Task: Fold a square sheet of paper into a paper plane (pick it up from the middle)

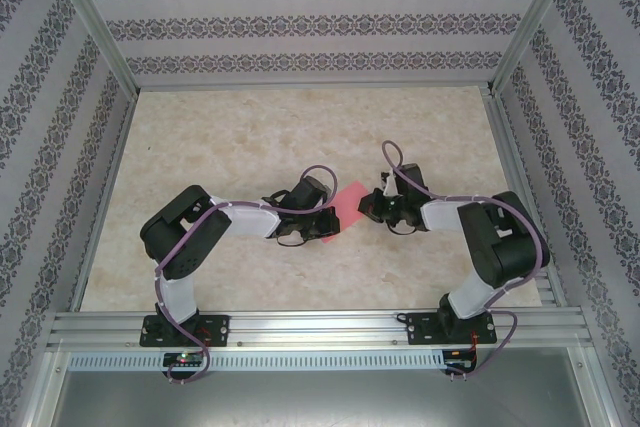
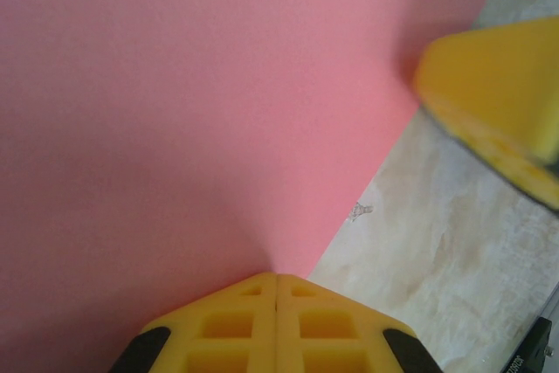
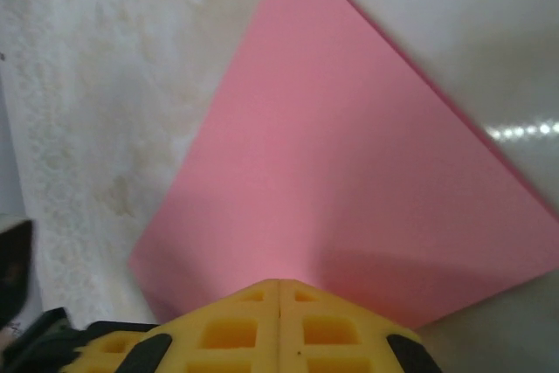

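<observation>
Square sheet of paper (image 1: 348,207) is mid-counter (image 1: 250,137), spanning the gap between the arms. Left end effector (image 2: 276,279) is fully closed, pinching one edge. Right end effector (image 3: 279,284) is closed on the opposite edge. Sheet lies straight ahead of each, neither nearer.

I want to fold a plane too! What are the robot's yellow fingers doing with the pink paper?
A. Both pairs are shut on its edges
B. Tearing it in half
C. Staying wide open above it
A: the left gripper and the right gripper each pinch an edge of the pink paper, which is in one piece.
</observation>
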Available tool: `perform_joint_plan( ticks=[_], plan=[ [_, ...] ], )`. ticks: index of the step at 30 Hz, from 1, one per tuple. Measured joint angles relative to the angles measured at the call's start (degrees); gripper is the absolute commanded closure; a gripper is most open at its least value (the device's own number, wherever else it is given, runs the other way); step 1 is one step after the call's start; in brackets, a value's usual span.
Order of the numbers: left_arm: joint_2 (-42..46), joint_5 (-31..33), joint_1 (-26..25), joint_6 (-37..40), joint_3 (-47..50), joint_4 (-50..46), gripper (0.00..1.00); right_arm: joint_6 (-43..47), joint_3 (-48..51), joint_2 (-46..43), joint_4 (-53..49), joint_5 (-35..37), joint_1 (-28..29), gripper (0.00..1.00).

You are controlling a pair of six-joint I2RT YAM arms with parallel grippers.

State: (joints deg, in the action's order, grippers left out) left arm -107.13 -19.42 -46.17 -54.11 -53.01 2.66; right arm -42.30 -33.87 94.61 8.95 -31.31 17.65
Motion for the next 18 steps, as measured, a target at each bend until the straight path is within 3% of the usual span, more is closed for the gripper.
perform_joint_plan(
  ticks=[18],
  plan=[
    [-3.1,-3.8,0.8,12.8,-9.8,-1.8,0.97,4.4,-7.6,5.0,-7.9,-0.7,-0.1,1.0]
  ],
)
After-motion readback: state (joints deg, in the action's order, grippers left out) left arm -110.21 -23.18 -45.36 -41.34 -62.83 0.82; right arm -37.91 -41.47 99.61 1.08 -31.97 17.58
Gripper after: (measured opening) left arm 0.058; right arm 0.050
